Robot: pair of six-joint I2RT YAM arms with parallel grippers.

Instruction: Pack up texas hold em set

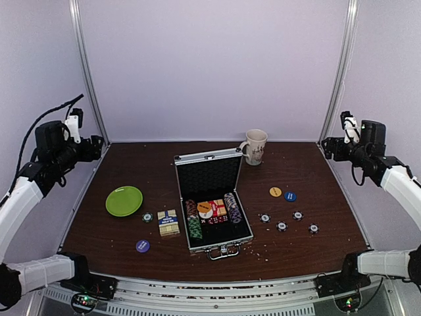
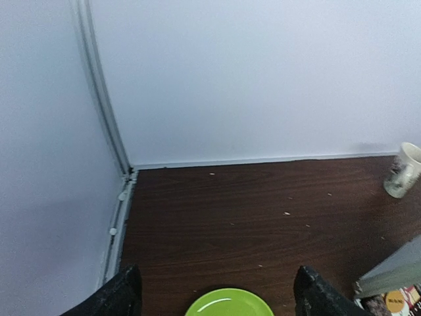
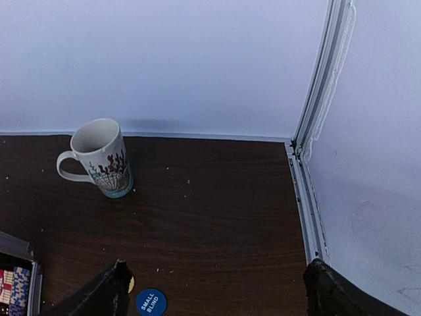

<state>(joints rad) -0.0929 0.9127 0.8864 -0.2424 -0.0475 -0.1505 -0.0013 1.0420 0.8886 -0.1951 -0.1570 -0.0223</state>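
From above, the open briefcase (image 1: 212,197) sits mid-worktop, with loose chips (image 1: 281,226) right of it, nearer the right arm, and the card box (image 1: 169,222) left.

Left wrist: left jaws wide, empty, briefcase to their right.

Right wrist: right jaws wide, empty, blue button (image 3: 151,301) low between them.

Spread hand (image 2: 218,293) frames green plate (image 2: 229,304); mug (image 2: 402,170) right, perhaps case lid (image 2: 393,268) below it.
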